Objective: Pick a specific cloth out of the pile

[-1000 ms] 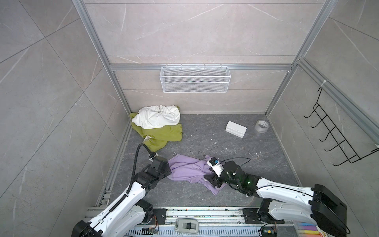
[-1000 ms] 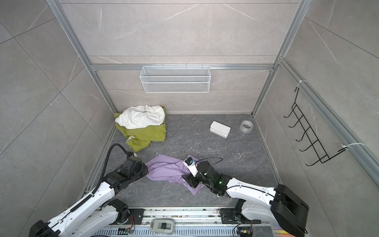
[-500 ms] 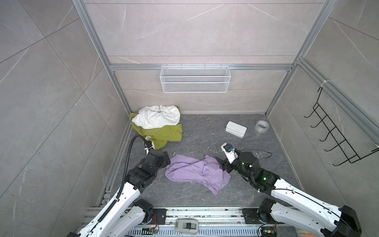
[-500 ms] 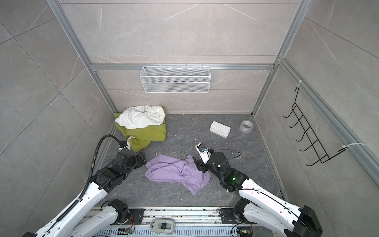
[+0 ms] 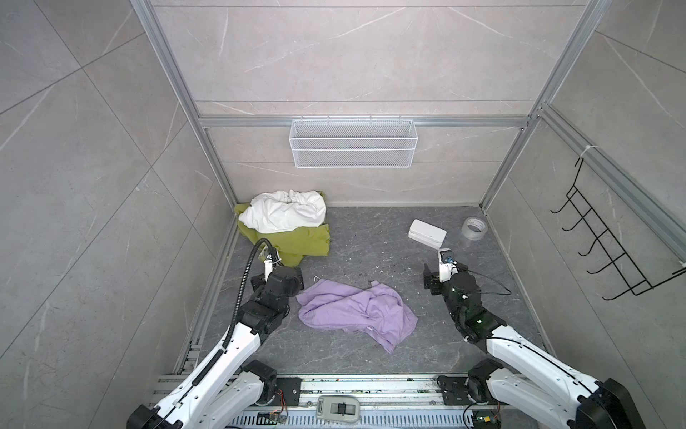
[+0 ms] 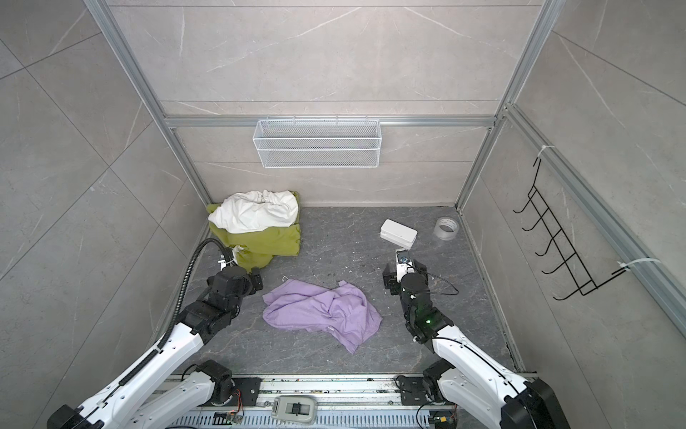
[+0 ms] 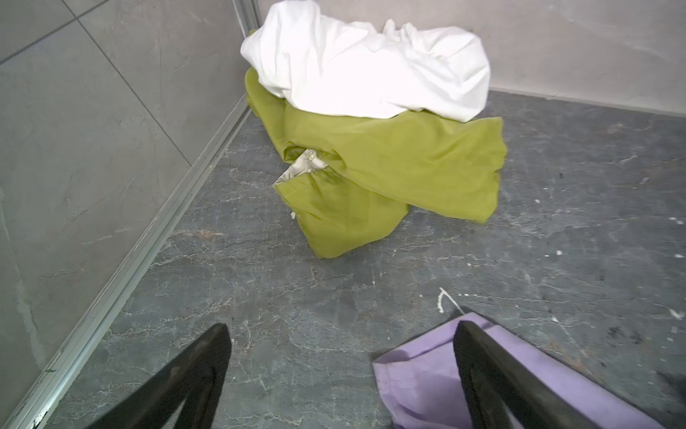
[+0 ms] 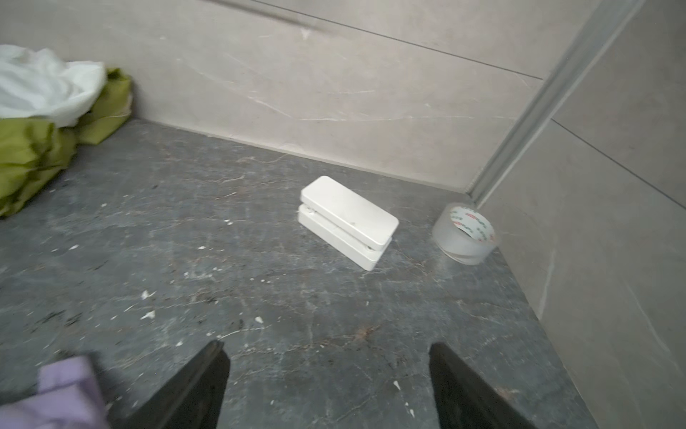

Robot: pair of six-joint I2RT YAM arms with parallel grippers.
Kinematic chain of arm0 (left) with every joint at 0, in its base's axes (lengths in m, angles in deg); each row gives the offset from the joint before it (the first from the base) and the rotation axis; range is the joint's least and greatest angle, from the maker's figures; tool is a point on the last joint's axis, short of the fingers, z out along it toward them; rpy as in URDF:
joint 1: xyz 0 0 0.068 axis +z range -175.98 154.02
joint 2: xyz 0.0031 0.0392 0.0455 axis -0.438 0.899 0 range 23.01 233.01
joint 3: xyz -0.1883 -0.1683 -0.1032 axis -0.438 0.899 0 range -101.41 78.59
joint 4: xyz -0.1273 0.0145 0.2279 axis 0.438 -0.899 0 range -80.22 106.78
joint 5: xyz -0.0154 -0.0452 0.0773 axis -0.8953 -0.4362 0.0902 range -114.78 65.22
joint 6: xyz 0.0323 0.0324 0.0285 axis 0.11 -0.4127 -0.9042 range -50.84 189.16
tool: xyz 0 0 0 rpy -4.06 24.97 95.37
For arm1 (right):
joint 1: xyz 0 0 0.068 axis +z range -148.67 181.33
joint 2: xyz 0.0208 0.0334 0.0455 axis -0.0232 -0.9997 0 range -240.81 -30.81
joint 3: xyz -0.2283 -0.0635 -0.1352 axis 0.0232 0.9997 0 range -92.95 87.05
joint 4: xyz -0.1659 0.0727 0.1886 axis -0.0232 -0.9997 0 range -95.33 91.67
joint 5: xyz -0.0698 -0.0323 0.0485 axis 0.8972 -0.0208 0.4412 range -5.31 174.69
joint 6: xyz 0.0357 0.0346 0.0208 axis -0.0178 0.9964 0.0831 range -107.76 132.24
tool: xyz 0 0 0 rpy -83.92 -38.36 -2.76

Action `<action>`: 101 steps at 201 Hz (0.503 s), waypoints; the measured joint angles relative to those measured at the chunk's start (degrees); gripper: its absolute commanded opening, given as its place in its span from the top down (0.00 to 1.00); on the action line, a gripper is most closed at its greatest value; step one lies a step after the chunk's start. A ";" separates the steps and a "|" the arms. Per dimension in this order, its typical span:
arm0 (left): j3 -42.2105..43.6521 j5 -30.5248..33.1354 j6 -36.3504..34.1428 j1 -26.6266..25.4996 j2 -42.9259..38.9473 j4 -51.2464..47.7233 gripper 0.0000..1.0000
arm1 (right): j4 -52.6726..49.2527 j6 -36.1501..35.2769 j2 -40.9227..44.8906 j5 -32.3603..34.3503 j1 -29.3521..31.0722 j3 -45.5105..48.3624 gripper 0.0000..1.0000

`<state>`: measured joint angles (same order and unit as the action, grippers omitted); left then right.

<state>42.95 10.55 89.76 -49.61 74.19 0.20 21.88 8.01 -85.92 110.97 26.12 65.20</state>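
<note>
- We see the lavender cloth (image 5: pixel 356 315) lying crumpled on the dark desk (image 5: pixel 371 371), between the two arms and toward the front edge in both top views.
- It is clear of the pile (image 5: pixel 282 226), which sits in the far left corner: a white cloth (image 5: pixel 286 213) on top of an olive-green cloth (image 5: pixel 297 241).
- We find the left claw (image 7: pixel 341 327) spread wide, with bare desk and a corner of the lavender cloth showing between its fingers (image 7: pixel 208 356).
- In the left wrist view, one finger crosses in front of the lavender cloth's near corner. We cannot tell whether it touches the fabric.
- The left claw holds nothing.
- We find the right claw (image 8: pixel 328 345) parted too, empty, with bare desk in the gap.
- In the right wrist view a blurred lavender corner shows just beside one finger, apart from it.
- Beyond the right claw we note a white box (image 5: pixel 427 233), and near it a roll of clear tape (image 5: pixel 474 228) in the far right corner.
</note>
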 measured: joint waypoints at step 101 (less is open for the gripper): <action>4.44 -6.19 -8.20 15.50 18.49 20.48 0.10 | 30.25 2.32 -24.04 1.49 -10.21 7.04 0.16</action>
<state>47.39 4.37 81.56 -34.12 92.68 20.68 52.13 10.33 -109.96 112.46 15.92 72.24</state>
